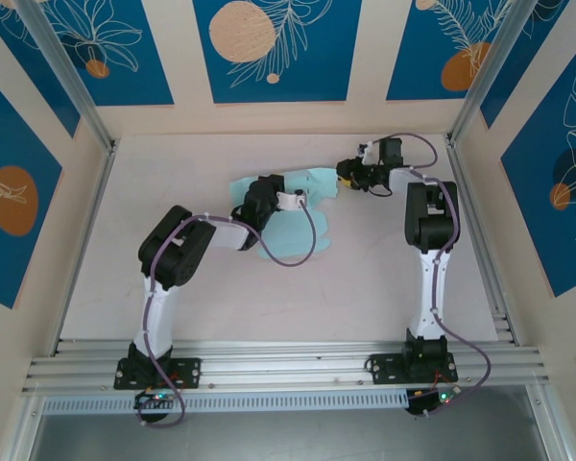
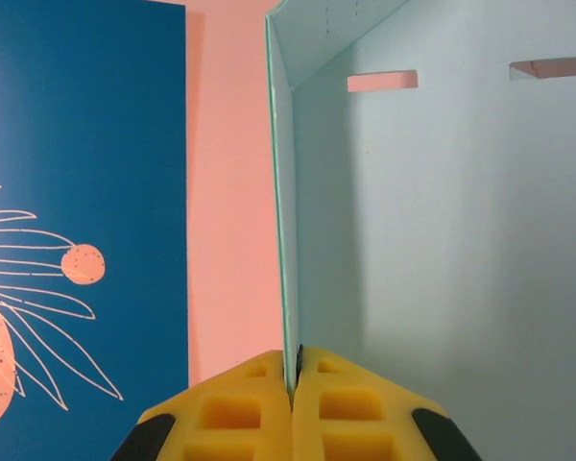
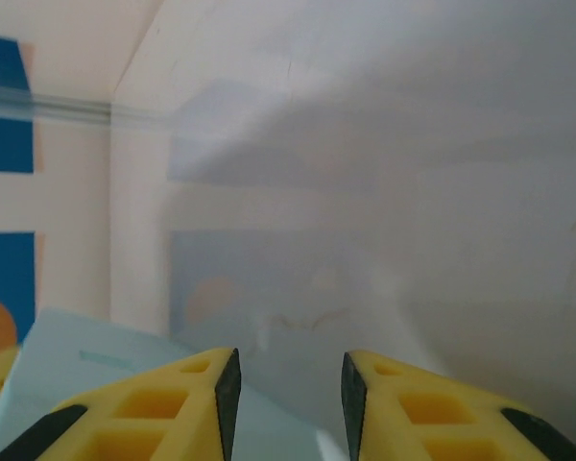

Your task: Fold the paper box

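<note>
The left end effector pinches an upright wall edge of the pale-blue paper box, which sits mid-way across the table. The right end effector stands spread just beside it, gripping nothing.

Pale desk, cream walls; blue leaf-print panels at nine, twelve and three o'clock; a metal rail at six.
</note>
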Available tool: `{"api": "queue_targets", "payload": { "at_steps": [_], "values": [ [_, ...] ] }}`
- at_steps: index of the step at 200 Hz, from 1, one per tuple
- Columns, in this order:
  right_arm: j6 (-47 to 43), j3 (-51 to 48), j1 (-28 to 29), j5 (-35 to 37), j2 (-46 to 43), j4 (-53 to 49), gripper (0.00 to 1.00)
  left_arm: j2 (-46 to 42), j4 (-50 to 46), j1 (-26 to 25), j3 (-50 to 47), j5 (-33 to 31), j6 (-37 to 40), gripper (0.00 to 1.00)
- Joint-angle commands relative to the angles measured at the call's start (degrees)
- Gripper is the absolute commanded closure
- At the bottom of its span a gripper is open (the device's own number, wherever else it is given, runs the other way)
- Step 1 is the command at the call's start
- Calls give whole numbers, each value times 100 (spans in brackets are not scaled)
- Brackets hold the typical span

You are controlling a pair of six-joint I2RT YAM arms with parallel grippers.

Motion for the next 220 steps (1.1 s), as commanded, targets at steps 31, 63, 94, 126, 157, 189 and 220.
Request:
{"api": "queue_targets", "payload": {
  "at_steps": [31,63,94,126,157,189,220],
  "values": [
    [325,-464,-6,-1289,-367,944,64,265,-50,-63,142,43,42,100],
    [532,-521,0,-1356,-184,1306,64,288,-17,-63,140,70,11,100],
    [658,-382,-87,-1075,-12,1396,64,305,38,-56,108,70,14,100],
    [614,-137,-264,-352,12,904,65,282,56,-47,71,107,42,100],
    [651,667,-260,-352,435,262,65,318,112,-40,102,149,65,100],
    [757,1555,-211,-383,949,-331,65,367,185,-41,119,205,112,100],
    [651,2143,-67,-566,1254,-737,65,424,178,-31,184,206,103,100]
  ]
}}
